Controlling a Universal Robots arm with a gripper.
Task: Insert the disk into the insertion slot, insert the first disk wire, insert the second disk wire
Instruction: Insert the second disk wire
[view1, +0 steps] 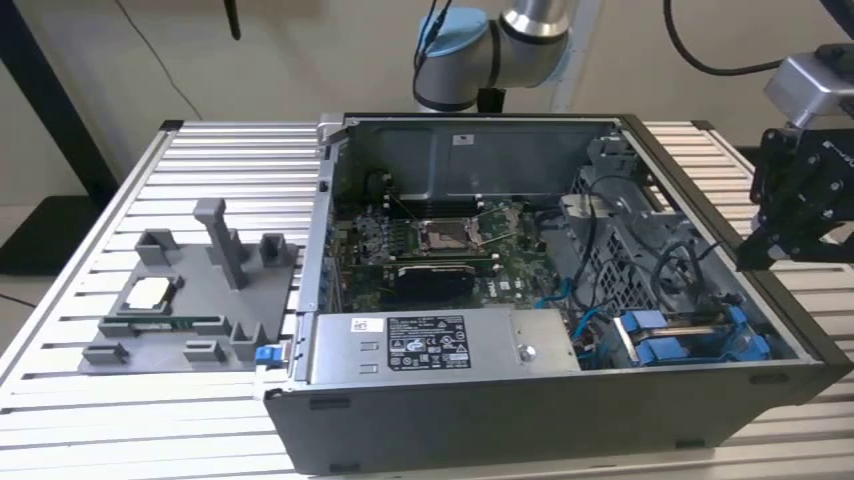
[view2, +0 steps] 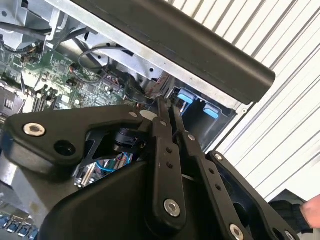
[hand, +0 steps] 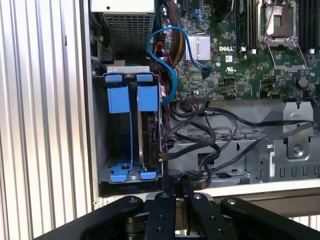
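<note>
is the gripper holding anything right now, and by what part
Nothing can be seen held: the gripper is almost shut; the disk sits in the insertion slot.

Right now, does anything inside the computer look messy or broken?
Nothing looks broken. The messy part is the black cables: they sprawl in a loose tangle right beside the drive slot. A blue cable makes a big loose loop near the slot too. The computer lies open on its side.

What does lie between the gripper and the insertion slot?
The rim of the computer case's side wall runs between the gripper and the insertion slot, as the first wrist view shows.
</note>
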